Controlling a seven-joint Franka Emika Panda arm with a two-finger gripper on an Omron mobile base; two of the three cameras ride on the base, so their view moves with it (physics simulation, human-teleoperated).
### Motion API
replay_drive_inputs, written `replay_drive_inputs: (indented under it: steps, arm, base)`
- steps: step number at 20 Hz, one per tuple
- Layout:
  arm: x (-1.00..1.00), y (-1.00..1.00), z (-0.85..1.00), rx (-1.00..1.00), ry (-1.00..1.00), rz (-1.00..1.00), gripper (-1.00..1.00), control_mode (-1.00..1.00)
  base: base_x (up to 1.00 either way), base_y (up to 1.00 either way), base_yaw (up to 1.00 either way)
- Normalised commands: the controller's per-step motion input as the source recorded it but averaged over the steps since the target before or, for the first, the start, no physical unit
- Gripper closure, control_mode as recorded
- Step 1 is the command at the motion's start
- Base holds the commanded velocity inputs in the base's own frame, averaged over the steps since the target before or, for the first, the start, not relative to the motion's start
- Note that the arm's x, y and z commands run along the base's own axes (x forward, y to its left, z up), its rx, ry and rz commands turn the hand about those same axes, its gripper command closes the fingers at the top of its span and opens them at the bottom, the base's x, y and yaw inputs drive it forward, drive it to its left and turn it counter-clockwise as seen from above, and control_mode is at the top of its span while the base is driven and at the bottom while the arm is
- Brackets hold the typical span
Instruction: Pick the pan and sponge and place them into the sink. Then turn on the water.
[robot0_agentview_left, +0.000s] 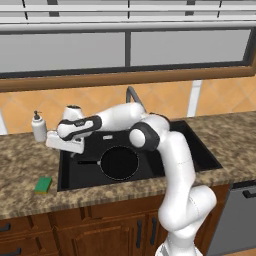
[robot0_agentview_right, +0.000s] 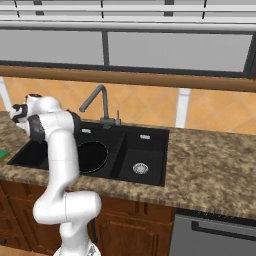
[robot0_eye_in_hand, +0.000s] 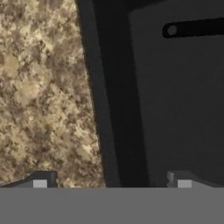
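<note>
The sponge (robot0_agentview_left: 43, 184) is seen on the counter (robot0_agentview_left: 25, 160), toward the front edge and to the left of the sink (robot0_agentview_left: 67, 175) — nearer the robot than the gripper (robot0_agentview_left: 75, 148) and on its counter side, well apart from it. A white soap bottle (robot0_agentview_left: 39, 126) stands on the counter behind the gripper, near the wall.

The gripper is held over the left rim of the sink, straddling it: in the hand view one fingertip (robot0_eye_in_hand: 40, 180) lies over the speckled stone, the other over the dark basin. The jaws are spread wide and nothing is held between them.

The pan (robot0_agentview_left: 119, 163) is found already inside the large basin, to the right of the gripper, its thin handle (robot0_eye_in_hand: 197, 27) pointing back toward the gripper's side. The faucet (robot0_agentview_right: 95, 102) stands behind the basin divider; no stream is seen from it.

Judgement: the pan part appears done, and the step in hand is the fetch of the sponge. For a clean pick, the hand is best carried clear of the rim first, then brought over the sponge with the jaws left wide and set across its shorter sides. Descent should be straight — the block is small and light and is easily pushed along the stone by a fingertip landing on its top edge.
</note>
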Motion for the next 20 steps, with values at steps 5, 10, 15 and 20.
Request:
replay_drive_inputs:
  steps: [5, 10, 15, 20]
  arm:
    - [-0.61, 0.45, 0.00, -0.10, 0.00, 0.28, -1.00, -1.00]
    - [-0.63, 0.42, 0.00, -0.07, -0.01, 0.06, -1.00, -1.00]
    - [-0.43, 0.12, 0.00, -0.01, 0.00, 0.00, -1.00, -1.00]
    - [-0.27, 0.00, -0.05, 0.00, 0.00, 0.00, -1.00, -1.00]
  base:
    - [0.00, 0.00, 0.00]
    - [0.00, 0.00, 0.00]
    - [0.00, 0.00, 0.00]
    - [0.00, 0.00, 0.00]
